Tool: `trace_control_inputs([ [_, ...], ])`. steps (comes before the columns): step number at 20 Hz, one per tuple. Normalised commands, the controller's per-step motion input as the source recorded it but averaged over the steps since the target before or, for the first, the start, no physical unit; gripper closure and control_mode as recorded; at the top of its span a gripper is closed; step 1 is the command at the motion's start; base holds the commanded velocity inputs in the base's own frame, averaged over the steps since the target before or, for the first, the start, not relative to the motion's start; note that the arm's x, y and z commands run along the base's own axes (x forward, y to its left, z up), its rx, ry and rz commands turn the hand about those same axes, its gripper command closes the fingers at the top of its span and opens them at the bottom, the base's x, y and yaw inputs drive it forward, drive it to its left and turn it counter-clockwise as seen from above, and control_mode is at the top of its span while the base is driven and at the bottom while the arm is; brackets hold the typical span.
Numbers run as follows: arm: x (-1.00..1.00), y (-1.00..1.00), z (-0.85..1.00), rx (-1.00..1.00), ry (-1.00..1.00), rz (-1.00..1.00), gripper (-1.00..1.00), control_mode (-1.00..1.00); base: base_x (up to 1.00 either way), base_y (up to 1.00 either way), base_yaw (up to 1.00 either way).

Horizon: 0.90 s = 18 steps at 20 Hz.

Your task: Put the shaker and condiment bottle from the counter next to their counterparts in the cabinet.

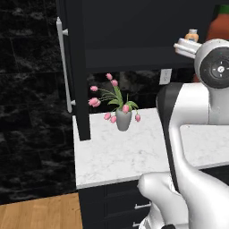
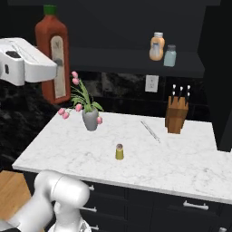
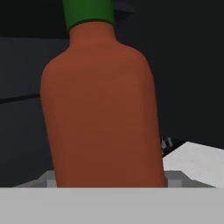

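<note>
I have the condiment bottle (image 2: 53, 56) off the counter (image 2: 190, 163) and up in the air: in the right base view it hangs at the upper left of the frame, upright, level with the cabinet (image 2: 136, 61) shelf but well to the left of the spot I want. In the hand view its red body rises from between the jaws, so I judge the gripper (image 2: 58, 63) clamped on the bottle's lower part, though the finger tips themselves are mostly hidden behind it.

Nothing is placed yet. The counterparts sit together at the upper right of the right base view, on the shelf: the peach-orange bottle (image 2: 157, 46) with the pale blue-grey shaker (image 2: 170, 55) just beside it, to the right. The space on the shelf left of them looks free, and that seems to be where my bottle should go.

The shaker (image 2: 119, 152) stands untouched on the marble at the lower middle of that frame, apart from the tulip vase (image 2: 90, 120) and the knife block (image 2: 176, 118).

So I reckon the first item is lifted but not set down, and the second is not begun. The cabinet door (image 1: 74, 71) stands open in the left base view.
</note>
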Motion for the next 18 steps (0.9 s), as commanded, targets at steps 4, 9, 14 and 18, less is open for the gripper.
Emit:
trace_control_inputs([
  [4,0.21,0.26,-0.07,-0.09,0.02,0.04,1.0,-1.0,0.0,0.0,0.0],
  [9,0.7,0.0,0.1,-0.03,0.1,0.06,1.0,-1.0,0.0,0.0,0.0],
  [14,0.62,-0.07,0.19,-0.05,0.01,0.0,1.0,-1.0,0.0,0.0,0.0],
  [18,0.46,-0.21,0.07,-0.09,0.0,0.0,1.0,-1.0,0.0,0.0,0.0],
])
